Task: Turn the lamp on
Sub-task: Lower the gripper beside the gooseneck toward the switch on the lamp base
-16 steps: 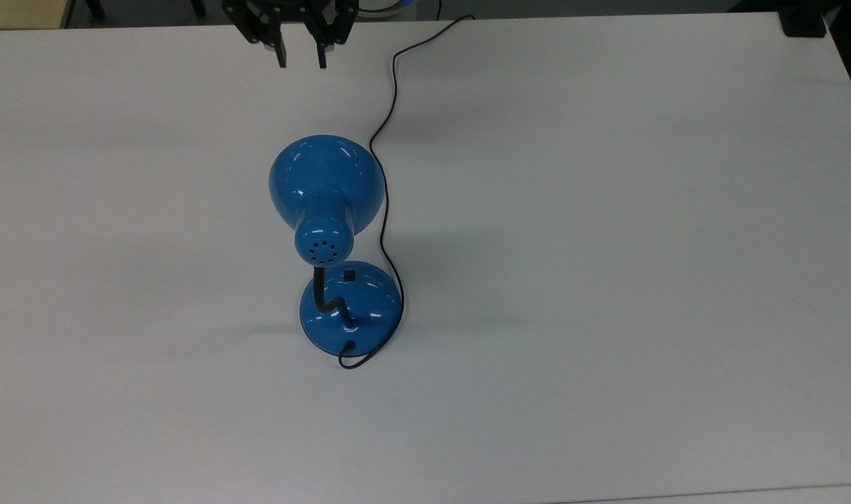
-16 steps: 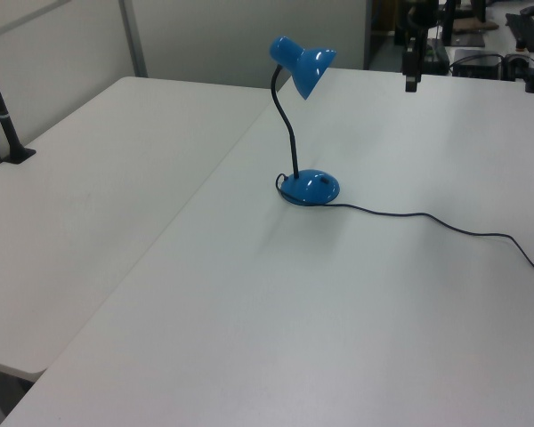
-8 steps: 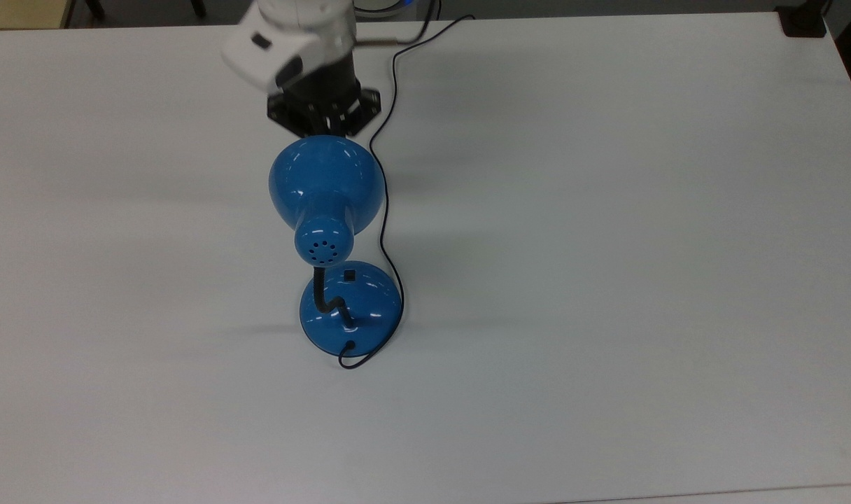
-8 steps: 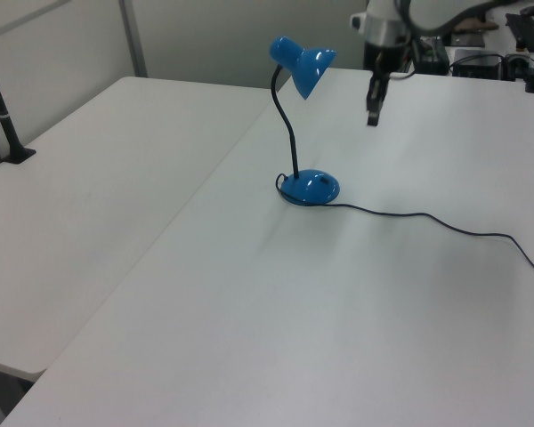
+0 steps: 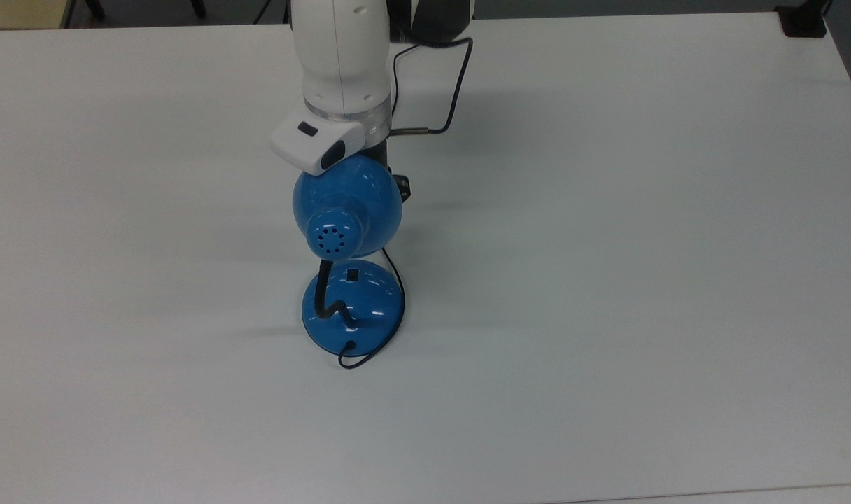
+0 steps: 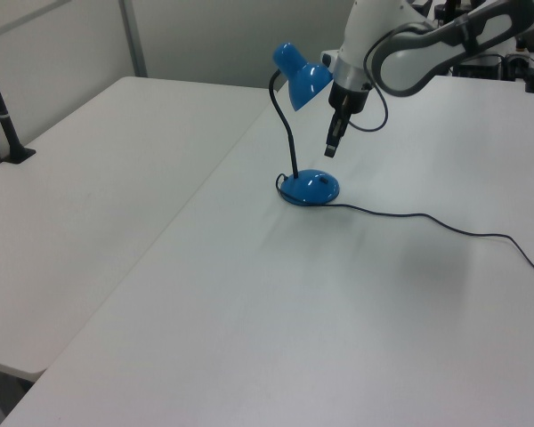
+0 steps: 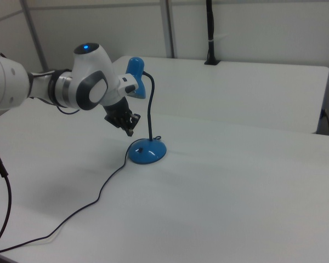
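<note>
The glossy blue lamp stands mid-table, with its bell shade [image 5: 347, 213] above the domed base [image 5: 353, 311] and the small black switch [image 5: 353, 274] on the dome. My arm's white wrist [image 5: 320, 143] leans against the shade's far edge. In the left view the gripper [image 6: 331, 148] points down beside the shade [image 6: 304, 76], a little above the base [image 6: 309, 187]. The right view puts the gripper [image 7: 129, 130] just up and left of the base [image 7: 147, 152]. A thin black cord [image 6: 427, 218] trails off the base.
The white table [image 5: 607, 280] spreads wide on all sides of the lamp. A second table [image 6: 89, 178] adjoins it, with a black post [image 6: 9, 133] clamped there. The arm's own dark cable [image 5: 460, 77] loops beside the wrist.
The arm has swept from the table's far edge down over the lamp. The gripper now hangs beside the shade, near the base. The shade has shifted toward the base.
</note>
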### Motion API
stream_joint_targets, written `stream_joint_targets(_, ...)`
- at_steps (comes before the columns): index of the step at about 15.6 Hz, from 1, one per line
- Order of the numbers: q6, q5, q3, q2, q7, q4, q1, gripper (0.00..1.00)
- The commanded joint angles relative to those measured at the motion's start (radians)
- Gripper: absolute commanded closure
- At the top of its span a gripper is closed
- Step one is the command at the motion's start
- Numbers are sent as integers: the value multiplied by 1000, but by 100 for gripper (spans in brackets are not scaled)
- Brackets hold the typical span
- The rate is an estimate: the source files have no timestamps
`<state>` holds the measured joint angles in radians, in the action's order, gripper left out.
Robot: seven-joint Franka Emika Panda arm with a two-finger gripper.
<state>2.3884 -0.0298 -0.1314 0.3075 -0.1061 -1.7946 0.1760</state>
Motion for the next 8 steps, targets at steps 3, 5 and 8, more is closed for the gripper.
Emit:
stream_joint_targets(3,121,-19,22,-33,11,-103,-12,100)
stream_joint_targets(5,111,-21,23,-74,14,-106,-26,100)
stream_joint_targets(8,39,-21,23,-165,-4,-127,-55,100)
